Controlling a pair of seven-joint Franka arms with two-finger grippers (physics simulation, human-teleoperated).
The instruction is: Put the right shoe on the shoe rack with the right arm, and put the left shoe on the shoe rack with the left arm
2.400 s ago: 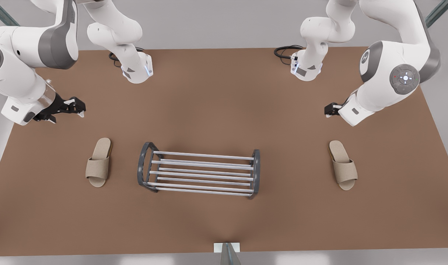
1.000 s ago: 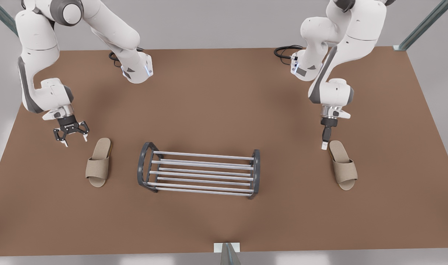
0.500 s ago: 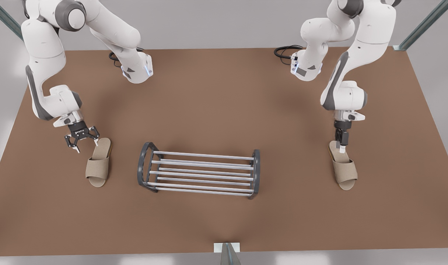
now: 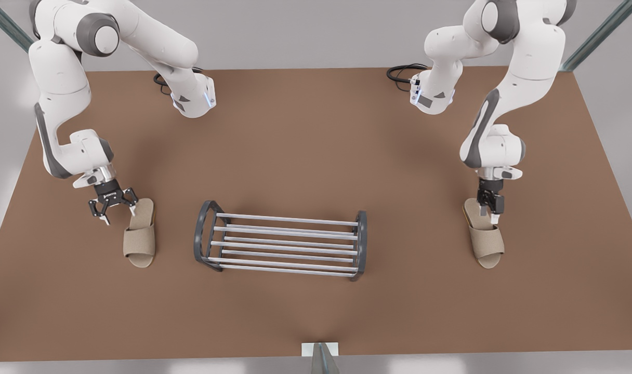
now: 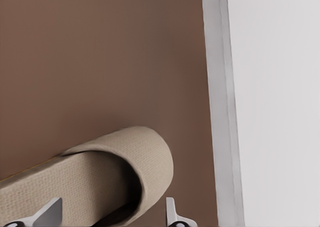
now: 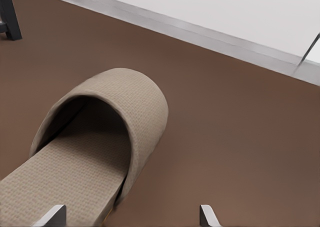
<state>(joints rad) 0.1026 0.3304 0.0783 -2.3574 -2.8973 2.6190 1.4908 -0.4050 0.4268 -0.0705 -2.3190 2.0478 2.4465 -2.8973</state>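
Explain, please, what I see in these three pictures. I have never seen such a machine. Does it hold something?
These are simulator renders of two white robot arms. The wide picture comes from a camera facing them; the other two come from cameras on their wrists. On the brown table stand a shoe rack and two tan slippers. The right gripper, on the front view's left, hangs open at the right shoe's heel. The left gripper is open over the left shoe. Nothing is held.
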